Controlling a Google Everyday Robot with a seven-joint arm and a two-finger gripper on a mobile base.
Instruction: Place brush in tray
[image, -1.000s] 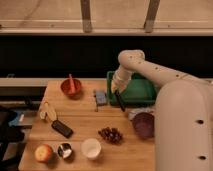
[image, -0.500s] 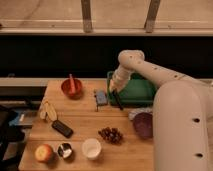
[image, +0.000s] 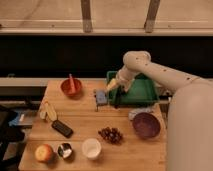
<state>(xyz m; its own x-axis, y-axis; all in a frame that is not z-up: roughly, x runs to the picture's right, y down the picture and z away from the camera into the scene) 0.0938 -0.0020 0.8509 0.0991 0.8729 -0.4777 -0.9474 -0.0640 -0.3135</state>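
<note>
The green tray (image: 142, 92) lies at the back right of the wooden table. My gripper (image: 117, 94) hangs above the tray's left end, to the right of a grey-blue block (image: 101, 96). A slim dark shape that I take for the brush (image: 116, 103) runs straight down from the gripper to the table by the tray's front left corner. Whether the gripper grips it is hidden. The white arm comes in from the right, over the tray.
A purple bowl (image: 145, 125) and dark grapes (image: 111, 134) lie in front of the tray. At the left are a red bowl (image: 71, 87), a banana (image: 48, 111) and a flat black block (image: 62, 128). Along the front edge are an apple (image: 43, 152), a small tin (image: 64, 150) and a white cup (image: 91, 148).
The gripper has stayed almost in place above the tray's left end, shifting only slightly up and to the right. Nothing else on the table has moved.
</note>
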